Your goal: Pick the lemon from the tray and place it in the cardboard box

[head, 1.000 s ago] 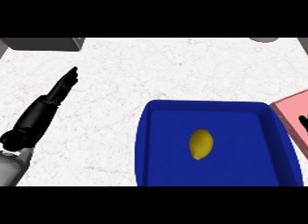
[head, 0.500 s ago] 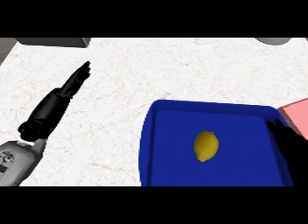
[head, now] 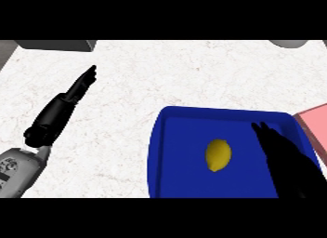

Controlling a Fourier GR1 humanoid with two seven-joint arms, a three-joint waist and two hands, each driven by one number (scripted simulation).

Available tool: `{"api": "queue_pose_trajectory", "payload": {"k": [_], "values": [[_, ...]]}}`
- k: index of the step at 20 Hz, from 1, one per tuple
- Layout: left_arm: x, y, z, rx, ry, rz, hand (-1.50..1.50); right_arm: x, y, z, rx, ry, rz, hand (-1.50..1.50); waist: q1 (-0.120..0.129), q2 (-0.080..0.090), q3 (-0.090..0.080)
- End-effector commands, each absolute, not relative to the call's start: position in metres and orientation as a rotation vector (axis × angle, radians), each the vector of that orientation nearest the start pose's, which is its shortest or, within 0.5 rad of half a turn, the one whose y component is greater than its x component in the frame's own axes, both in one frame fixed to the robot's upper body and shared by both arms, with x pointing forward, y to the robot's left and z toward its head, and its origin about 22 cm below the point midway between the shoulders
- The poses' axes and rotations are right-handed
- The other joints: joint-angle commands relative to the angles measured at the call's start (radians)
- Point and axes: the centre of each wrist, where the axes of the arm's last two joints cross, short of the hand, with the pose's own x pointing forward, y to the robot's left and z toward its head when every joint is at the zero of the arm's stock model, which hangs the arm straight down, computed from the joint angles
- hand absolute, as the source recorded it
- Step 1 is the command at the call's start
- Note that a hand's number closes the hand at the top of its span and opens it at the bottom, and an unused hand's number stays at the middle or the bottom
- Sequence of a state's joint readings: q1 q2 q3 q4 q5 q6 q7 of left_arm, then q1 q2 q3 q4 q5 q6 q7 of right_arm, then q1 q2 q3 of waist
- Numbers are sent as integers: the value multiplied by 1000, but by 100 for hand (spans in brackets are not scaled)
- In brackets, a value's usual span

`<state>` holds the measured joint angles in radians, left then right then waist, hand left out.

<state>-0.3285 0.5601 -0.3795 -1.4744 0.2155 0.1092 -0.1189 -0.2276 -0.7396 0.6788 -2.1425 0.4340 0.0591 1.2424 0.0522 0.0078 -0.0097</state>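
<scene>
Head view is showing the left robot hand point(head: 65, 104) hovering above the white tabletop point(head: 193, 74), fingers straight, holding nothing. The lemon point(head: 218, 155), small, yellow, oval, is lying mid-tray point(head: 173, 153); likely light, firm and prone to rolling, best pinched across its middle. Just right, the right robot hand point(head: 284, 153) is hovering with fingers extended, empty, beside the pink box point(head: 324, 130).

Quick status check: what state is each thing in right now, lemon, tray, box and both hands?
Lemon: lying in the tray, not held.
Tray: flat on the counter, holding only the lemon.
Box: pink, at the right edge, partly cut off; nothing seen in it.
Right hand: open, fingers straight, over the tray to the right of the lemon, not touching it.
Left hand: open, fingers straight, over the bare counter at left.
</scene>
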Motion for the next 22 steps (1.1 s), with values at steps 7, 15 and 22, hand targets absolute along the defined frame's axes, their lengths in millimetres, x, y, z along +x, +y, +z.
{"api": "queue_pose_trajectory", "payload": {"k": [7, 15, 22], "values": [[308, 255, 84, 71, -1765, -555, 0, 237, -133, 115, -1030, -696, 941, -150, -13, -6, 5], [303, 265, 79, 85, -1767, -538, 0, 256, -109, 96, -1058, -606, 983, -150, -37, -10, 6], [289, 284, 59, 101, -1757, -533, 0, 257, -81, 76, -1048, -612, 958, -150, -38, -9, 8]]}}
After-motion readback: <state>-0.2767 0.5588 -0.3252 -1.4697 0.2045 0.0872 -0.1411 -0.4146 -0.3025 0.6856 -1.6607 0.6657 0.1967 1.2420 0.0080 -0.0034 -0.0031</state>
